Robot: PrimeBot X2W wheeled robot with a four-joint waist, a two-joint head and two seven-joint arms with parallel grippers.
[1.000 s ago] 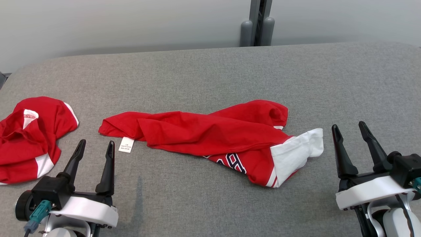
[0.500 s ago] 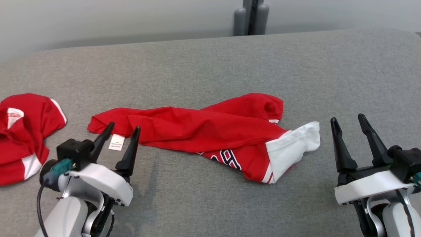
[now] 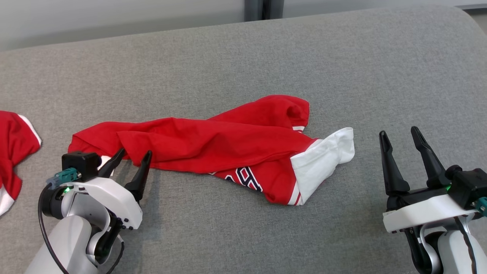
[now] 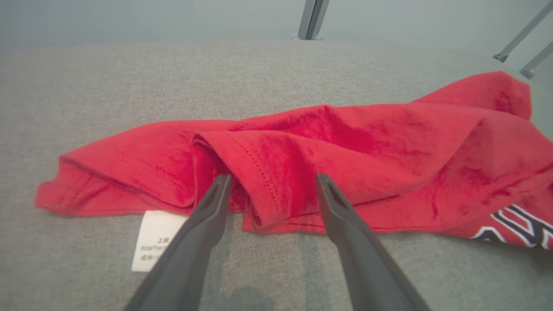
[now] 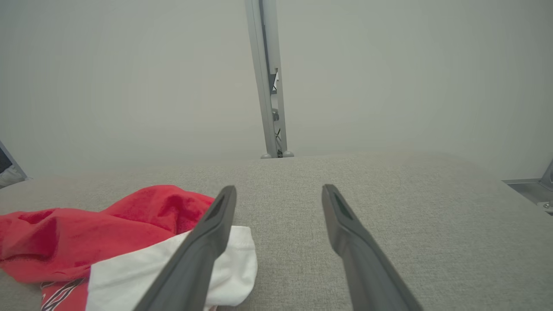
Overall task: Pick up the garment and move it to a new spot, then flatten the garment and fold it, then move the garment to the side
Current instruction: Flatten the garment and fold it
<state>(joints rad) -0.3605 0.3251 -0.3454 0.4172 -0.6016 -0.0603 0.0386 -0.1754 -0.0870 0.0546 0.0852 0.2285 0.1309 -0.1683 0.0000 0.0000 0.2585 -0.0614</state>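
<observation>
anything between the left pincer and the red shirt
Nothing visible. The left pincer stands open right at the folded hem of the red shirt; the white label lies beside one finger, not in the way.

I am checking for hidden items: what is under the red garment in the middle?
A white label sticks out from under the hem of the red garment, lying on the grey surface. Whatever else is beneath the folds is covered.

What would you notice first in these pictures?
A bright red shirt with a white sleeve lies crumpled in the middle of the gray surface. The left gripper has its fingers open around a fold at the shirt's left end. The right gripper is open, off to the right.
</observation>
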